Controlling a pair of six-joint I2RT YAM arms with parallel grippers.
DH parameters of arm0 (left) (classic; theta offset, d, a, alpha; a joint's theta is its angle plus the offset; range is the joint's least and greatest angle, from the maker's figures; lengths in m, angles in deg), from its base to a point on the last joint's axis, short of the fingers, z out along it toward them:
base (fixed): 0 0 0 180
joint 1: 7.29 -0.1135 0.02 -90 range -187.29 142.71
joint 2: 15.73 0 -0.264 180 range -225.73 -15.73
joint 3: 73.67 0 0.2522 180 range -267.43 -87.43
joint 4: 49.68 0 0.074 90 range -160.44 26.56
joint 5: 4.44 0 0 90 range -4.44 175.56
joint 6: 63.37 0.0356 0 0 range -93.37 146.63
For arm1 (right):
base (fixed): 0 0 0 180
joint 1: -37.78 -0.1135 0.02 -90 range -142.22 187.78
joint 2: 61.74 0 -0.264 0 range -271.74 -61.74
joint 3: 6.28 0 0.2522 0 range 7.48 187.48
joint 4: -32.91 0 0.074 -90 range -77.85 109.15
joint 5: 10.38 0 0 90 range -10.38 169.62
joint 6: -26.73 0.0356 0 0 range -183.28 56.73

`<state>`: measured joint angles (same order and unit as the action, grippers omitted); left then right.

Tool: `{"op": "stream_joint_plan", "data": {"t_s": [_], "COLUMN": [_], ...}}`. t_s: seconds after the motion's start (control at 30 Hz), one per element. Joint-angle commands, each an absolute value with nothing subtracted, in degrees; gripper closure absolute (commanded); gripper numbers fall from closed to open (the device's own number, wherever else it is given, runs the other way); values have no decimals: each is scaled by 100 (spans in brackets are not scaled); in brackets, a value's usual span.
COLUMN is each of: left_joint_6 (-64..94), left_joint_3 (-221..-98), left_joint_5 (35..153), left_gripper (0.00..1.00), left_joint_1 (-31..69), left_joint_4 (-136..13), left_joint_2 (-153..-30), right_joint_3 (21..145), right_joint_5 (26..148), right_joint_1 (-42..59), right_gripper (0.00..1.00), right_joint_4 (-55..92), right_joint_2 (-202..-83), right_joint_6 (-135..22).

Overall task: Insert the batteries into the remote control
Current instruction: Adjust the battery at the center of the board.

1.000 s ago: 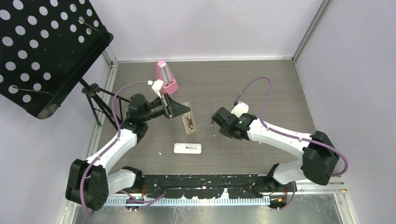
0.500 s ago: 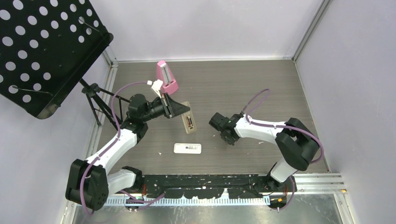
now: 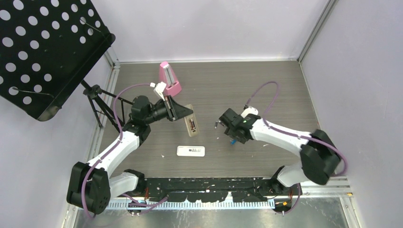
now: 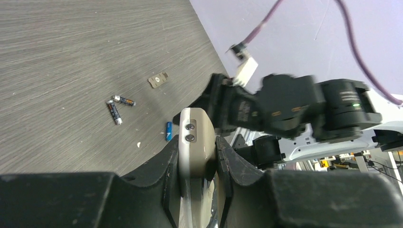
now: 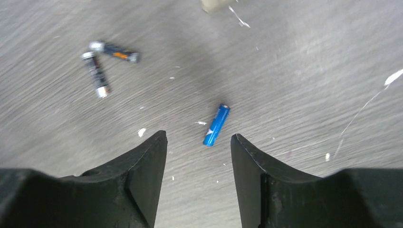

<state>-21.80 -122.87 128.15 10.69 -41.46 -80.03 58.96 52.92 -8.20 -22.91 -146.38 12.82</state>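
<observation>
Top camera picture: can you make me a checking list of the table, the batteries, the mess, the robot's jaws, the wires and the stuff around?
Surface: grey wood-look table, dotted with bits.
Job's things: blue battery and two dark batteries lie loose; beige remote is gripped; white remote lies flat between the arms.
Clutter: white crumbs; small tan piece beyond the batteries.
Jaws: left jaws shut on the beige remote; right jaws open, hovering over the blue battery.
Cables: a purple cable loops off each arm.
Surroundings: pink metronome, black music stand with holes, pale walls.
</observation>
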Motion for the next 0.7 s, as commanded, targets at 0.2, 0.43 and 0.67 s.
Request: {"op": "stream_joint_plan", "data": {"t_s": [0.2,0.43,0.67], "left_joint_6": [-1859,-1397,-1205], "left_joint_3": [-12614,-12788,-12822], "left_joint_5": [12669,11917,11694], "left_gripper": [100,100,100], "left_joint_1": [1064,1064,1063], "left_joint_4": [-4433,-5641,-6163], "left_joint_2": [-7876,-7403,-7163], "right_joint_3": [6475,6192,5928], "right_joint_5": [7065,7150,7284], "right_joint_1": [-744,-802,-806], "right_gripper": [43,41,40], "right_joint_4": [-2068,-2923,-2284], "right_joint_2": [-13201,-13476,-14178], "right_joint_6": [-5646,-7992,-8866]}}
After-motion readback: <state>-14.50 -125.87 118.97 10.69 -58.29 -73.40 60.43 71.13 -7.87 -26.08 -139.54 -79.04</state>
